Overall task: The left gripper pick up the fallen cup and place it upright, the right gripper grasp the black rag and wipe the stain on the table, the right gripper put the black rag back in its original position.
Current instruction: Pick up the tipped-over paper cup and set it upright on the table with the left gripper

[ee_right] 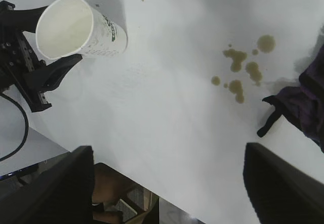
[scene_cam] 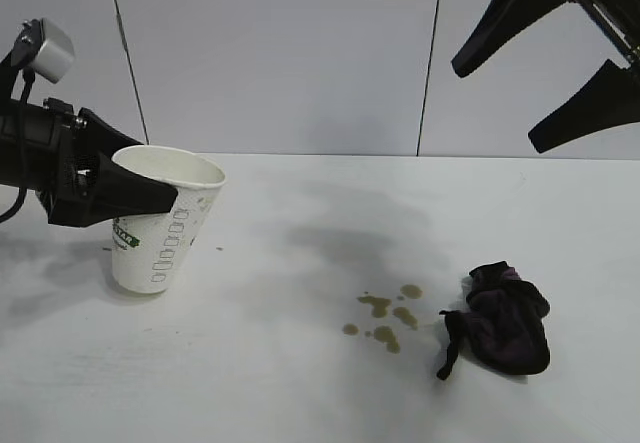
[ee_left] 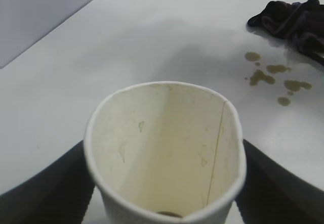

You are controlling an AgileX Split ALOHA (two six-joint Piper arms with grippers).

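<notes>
The white paper cup with the green logo stands nearly upright at the left of the table, leaning a little, its base at or just above the surface. My left gripper is shut on the cup near its rim, which is squeezed oval in the left wrist view. The olive-brown stain lies right of the middle. The black rag lies bunched just right of the stain. My right gripper hangs open and empty high above the rag.
The table's front edge shows in the right wrist view, with dark floor and furniture beyond it. A grey panelled wall stands behind the table. A bare stretch of table lies between cup and stain.
</notes>
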